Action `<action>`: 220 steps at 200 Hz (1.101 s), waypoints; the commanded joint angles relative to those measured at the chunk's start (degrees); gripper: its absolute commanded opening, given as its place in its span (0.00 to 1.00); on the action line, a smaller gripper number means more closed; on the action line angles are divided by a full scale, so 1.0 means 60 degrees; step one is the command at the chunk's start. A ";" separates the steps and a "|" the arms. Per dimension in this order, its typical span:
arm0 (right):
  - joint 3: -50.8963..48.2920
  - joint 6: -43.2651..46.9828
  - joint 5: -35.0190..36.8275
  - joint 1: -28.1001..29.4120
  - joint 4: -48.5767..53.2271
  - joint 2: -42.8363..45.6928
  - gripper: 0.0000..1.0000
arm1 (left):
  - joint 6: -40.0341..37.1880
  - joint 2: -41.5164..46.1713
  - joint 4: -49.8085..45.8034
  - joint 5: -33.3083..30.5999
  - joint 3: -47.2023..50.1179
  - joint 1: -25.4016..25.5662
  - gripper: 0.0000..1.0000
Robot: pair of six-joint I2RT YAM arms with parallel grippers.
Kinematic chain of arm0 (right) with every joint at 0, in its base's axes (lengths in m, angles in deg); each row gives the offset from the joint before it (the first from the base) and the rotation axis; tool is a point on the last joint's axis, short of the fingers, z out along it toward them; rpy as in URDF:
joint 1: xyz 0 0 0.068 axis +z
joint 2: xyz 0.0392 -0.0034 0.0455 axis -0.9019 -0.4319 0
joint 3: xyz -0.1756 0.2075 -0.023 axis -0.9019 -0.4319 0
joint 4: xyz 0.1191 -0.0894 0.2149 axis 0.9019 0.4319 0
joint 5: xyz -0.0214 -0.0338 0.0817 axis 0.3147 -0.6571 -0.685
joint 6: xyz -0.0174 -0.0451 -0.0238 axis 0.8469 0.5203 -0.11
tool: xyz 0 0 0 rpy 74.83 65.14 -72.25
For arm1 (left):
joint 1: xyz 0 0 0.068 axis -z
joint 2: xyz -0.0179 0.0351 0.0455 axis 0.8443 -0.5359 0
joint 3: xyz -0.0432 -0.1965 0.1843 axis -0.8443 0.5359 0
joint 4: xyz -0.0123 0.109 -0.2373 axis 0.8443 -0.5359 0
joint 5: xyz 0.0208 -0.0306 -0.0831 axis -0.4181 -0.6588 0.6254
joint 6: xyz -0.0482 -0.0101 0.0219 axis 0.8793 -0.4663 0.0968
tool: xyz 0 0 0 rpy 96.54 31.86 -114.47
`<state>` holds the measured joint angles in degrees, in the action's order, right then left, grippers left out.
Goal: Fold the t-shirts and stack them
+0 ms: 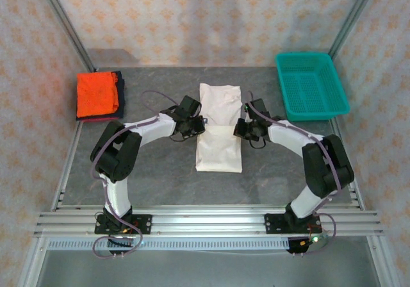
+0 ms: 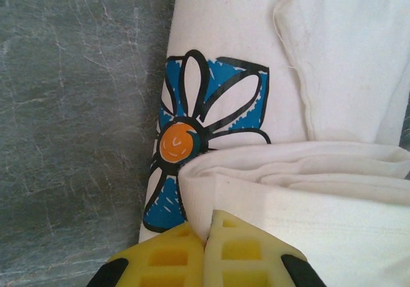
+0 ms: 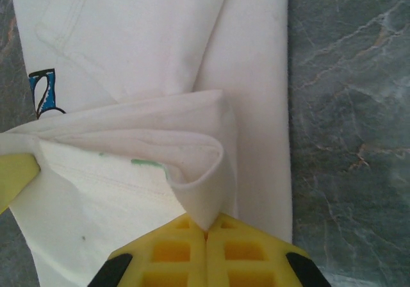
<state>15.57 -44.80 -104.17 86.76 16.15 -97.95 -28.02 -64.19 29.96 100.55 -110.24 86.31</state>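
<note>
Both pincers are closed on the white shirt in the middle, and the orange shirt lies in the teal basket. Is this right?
Not fully. In the top external view the orange shirt lies on the navy shirt at the far left, not in the teal basket. The left pincer and right pincer are indeed closed on the white shirt.

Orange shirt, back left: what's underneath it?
The orange shirt lies on a dark navy shirt, showing along its right and near edges. The rest, and anything lower, is covered.
</note>
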 commanded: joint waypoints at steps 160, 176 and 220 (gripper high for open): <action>0.0008 0.2029 0.1139 0.0503 0.0397 0.1282 0.72 | -0.0540 0.1219 -0.0164 -0.1446 0.0272 -0.0153 1.00; -0.0134 0.3322 0.1684 0.1092 0.0603 0.1878 0.79 | -0.0578 0.1510 -0.0125 -0.1480 0.0402 -0.0270 1.00; -0.0454 0.7875 0.1449 0.3045 0.1437 0.2513 0.82 | -0.0550 0.1948 -0.0237 -0.1303 0.0671 -0.0892 1.00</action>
<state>14.96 -17.08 -97.17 99.85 19.13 -83.81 -30.56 -54.21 28.97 94.23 -108.14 83.18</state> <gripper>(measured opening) 0.822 0.996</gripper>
